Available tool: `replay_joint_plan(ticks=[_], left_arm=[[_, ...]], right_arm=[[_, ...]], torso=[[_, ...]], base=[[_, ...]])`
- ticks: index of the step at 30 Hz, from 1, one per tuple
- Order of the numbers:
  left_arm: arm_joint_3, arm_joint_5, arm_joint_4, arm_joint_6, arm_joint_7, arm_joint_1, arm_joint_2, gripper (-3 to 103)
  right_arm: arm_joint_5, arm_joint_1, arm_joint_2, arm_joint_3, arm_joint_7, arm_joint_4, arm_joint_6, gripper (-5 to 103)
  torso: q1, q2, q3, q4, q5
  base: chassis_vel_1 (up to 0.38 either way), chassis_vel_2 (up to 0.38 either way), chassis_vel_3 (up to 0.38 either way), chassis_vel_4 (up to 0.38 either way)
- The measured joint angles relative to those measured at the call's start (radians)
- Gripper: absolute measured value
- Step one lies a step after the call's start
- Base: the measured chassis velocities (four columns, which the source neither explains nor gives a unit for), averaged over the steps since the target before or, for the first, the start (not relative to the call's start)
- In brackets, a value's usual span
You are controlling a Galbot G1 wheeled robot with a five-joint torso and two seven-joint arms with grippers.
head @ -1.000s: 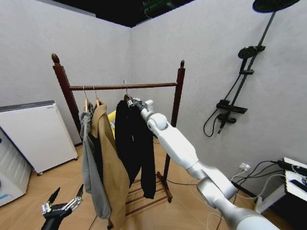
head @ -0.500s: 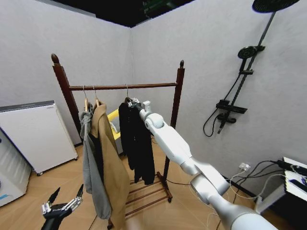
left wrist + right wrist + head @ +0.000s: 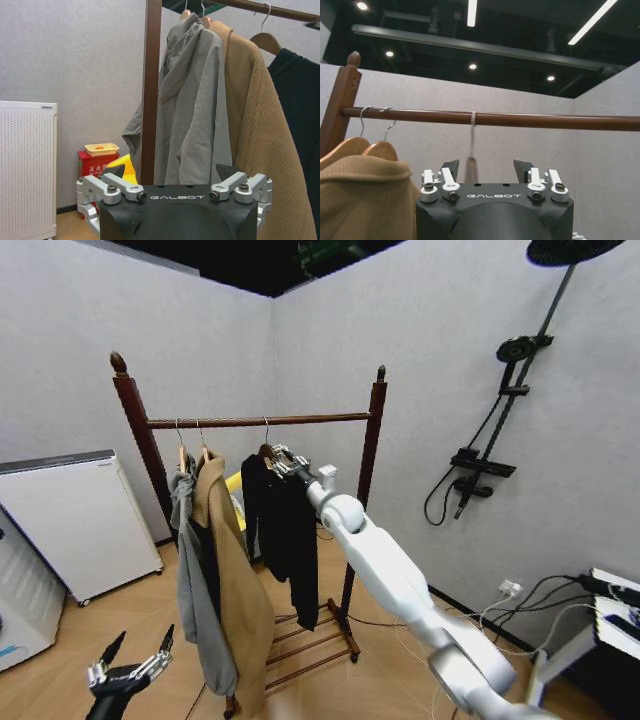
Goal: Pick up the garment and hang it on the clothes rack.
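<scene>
One hook is sitting over the rack rail at centre frame; we are judging our right gripper, spread beside the jacket, should be backing off straight.

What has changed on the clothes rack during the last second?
The black jacket has swung a little and now hangs straighter from the rail, its hanger hook over it. The right claw stays up by the hanger, open around its neck; its arm has shifted slightly. The grey hooded jacket, the tan coat and the left claw, low and open, have stayed as they were.
</scene>
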Motion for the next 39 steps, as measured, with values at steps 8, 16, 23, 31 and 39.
replay_joint_plan(ticks=[8, 16, 23, 31, 39], left_arm=[[0.000, 0.000, 0.000, 0.000, -0.001, 0.000, 0.000, 100], [0.000, 0.000, 0.000, 0.000, 0.000, 0.000, 0.000, 100], [0.000, 0.000, 0.000, 0.000, 0.000, 0.000, 0.000, 100], [0.000, 0.000, 0.000, 0.000, 0.000, 0.000, 0.000, 100], [0.000, 0.000, 0.000, 0.000, 0.000, 0.000, 0.000, 100]], right_arm=[[-0.057, -0.413, -0.100, 0.256, 0.047, 0.280, -0.022, 92], [-0.158, -0.917, -0.082, 0.526, 0.036, 0.531, 0.069, 100], [-0.295, -1.288, 0.082, 0.617, 0.017, 0.621, 0.239, 100], [-0.327, -1.360, 0.120, 0.610, 0.016, 0.618, 0.288, 100], [-0.326, -1.352, 0.119, 0.605, 0.016, 0.613, 0.288, 100]], torso=[[0.000, 0.000, 0.000, 0.0000, 0.0002], [0.000, 0.000, 0.000, -0.0003, -0.0003], [0.000, 0.000, 0.000, 0.0000, -0.0004], [0.000, 0.000, 0.000, 0.0003, -0.0004], [0.000, 0.000, 0.000, 0.0001, -0.0003]], base=[[0.000, 0.000, 0.000, 0.000], [0.000, 0.000, 0.000, 0.000], [0.000, 0.000, 0.000, 0.000], [0.000, 0.000, 0.000, 0.000], [0.000, 0.000, 0.000, 0.000]])
